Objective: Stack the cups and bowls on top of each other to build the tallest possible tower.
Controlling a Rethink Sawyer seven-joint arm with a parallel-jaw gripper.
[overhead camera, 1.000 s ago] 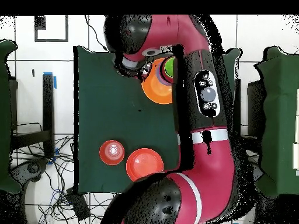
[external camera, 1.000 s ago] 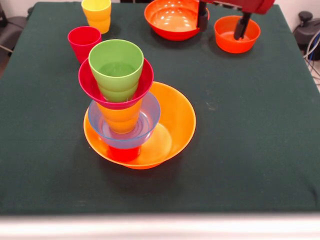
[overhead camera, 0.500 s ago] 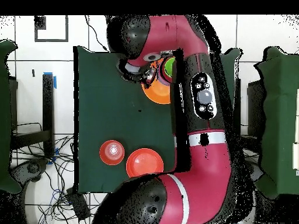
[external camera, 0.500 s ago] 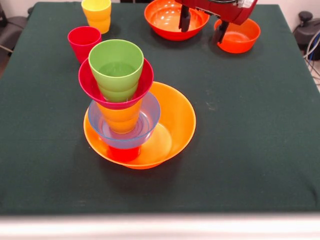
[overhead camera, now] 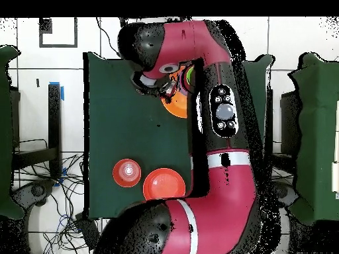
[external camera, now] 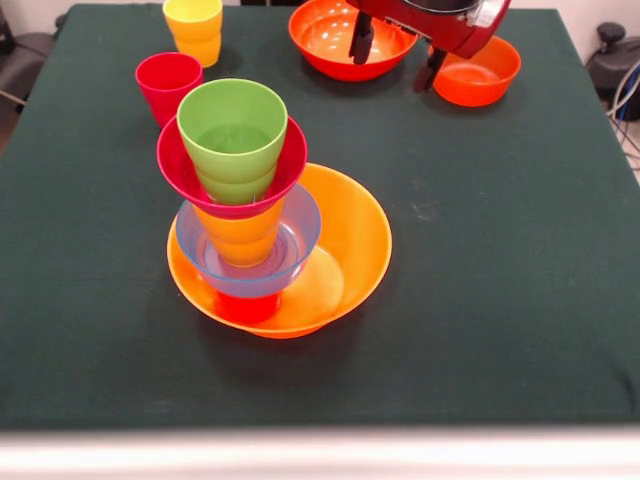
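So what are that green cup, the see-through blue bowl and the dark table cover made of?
The green cup looks like glossy moulded plastic: smooth walls with soft highlights. The light blue bowl seems to be translucent plastic, since the orange cup inside shows through its wall. The table cover looks like matte dark green cloth, perhaps felt: no shine, faint lint marks.

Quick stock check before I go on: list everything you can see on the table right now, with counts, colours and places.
Tower: one, front-left of table centre; large orange bowl as base, then a red-orange cup, light blue bowl, orange cup, magenta bowl, green cup on top.
Loose cups: two, far left; crimson cup, yellow cup behind it.
Loose bowls: two, far right; large red-orange bowl, smaller orange-red bowl beside it.
Table: one, dark green cloth.
Claw: one, empty, open, above the right edge of the tower's large orange bowl.
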